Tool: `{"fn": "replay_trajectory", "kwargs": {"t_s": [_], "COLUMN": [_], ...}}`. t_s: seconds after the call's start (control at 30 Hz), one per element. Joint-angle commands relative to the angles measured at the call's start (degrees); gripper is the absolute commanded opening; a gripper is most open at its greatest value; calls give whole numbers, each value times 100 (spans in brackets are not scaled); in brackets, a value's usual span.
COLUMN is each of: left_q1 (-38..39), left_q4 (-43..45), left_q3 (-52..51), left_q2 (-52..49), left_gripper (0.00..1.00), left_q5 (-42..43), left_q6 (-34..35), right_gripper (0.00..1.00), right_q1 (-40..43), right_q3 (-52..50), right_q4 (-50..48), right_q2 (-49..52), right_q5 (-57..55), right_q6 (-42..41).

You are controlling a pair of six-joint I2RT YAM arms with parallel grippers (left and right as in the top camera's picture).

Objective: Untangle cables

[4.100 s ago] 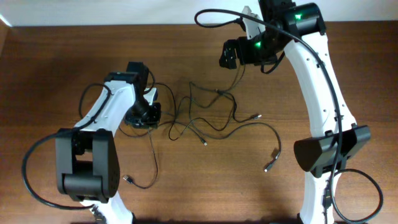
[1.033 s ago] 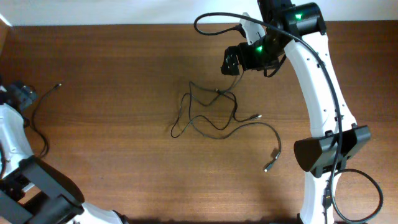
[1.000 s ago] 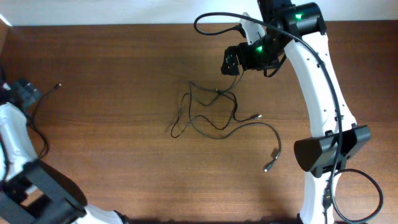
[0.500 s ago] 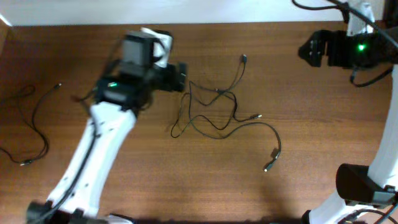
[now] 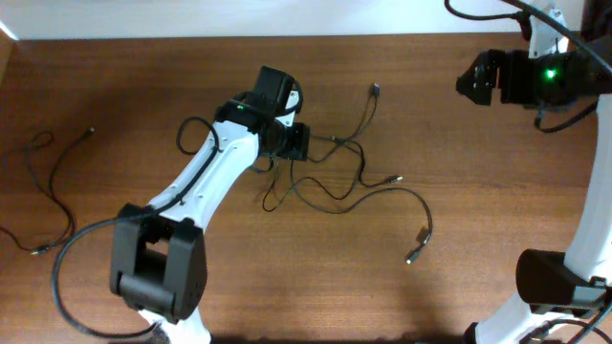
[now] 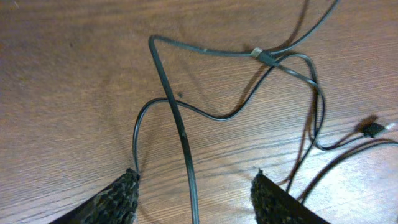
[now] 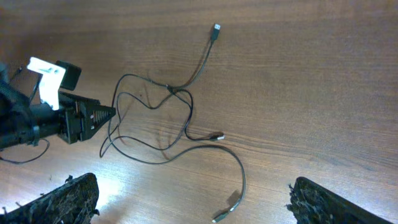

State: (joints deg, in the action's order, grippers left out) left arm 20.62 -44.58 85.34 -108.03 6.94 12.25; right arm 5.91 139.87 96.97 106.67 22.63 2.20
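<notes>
Left hand [image 6: 194,190] gapes wide and empty, low over the cables [image 5: 335,182] on the counter [image 5: 124,86], one strand between its fingers [image 6: 115,202]. Right hand [image 7: 196,199], also wide and empty, is well apart.

Tangled cables [image 5: 335,141] on wooden table [image 5: 287,277]

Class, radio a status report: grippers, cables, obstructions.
Left gripper open, astride a tangle strand. Right gripper open, far right. Separate cable far left. Nothing blocking.
</notes>
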Motion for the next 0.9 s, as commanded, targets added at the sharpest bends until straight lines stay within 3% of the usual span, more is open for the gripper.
{"fn": "replay_trajectory", "kwargs": {"t_s": [0.0, 0.1, 0.23, 0.27, 0.33, 0.37, 0.63, 0.8, 0.87], "left_q1": [2, 2, 0, 0, -4, -7, 76, 127, 297], "left_q4": [61, 105, 256, 343, 625, 621, -291, -286, -286], "left_q3": [13, 13, 13, 15, 133, 234, 3001, 3840, 4052], "left_q2": [-238, -553, -739, -737, -737, -734, -258, 227, 581], "left_gripper": [52, 49, 39, 32, 4, 0, 0, 0, 0], "left_q5": [11, -181, -186, -184, -186, -186, -181, -179, -181], "left_q6": [295, 295, 293, 293, 291, 291, -538, -728, -1121], "right_gripper": [100, 99, 99, 99, 99, 99, 99, 99, 99], "right_q1": [-33, -33, -33, -33, -33, -33, -33, -33, -33], "right_q3": [-136, -146, -146, -146, -146, -146, -146, -146, -146], "right_q4": [15, 17, 24, 22, 22, 20, 17, 20, 20], "right_q2": [52, 52, 52, 52, 52, 52, 52, 52, 52], "right_q5": [72, 74, 72, 72, 74, 72, 72, 74, 74], "right_q6": [87, 212, 212, 212, 212, 212, 214, 332, 361]}}
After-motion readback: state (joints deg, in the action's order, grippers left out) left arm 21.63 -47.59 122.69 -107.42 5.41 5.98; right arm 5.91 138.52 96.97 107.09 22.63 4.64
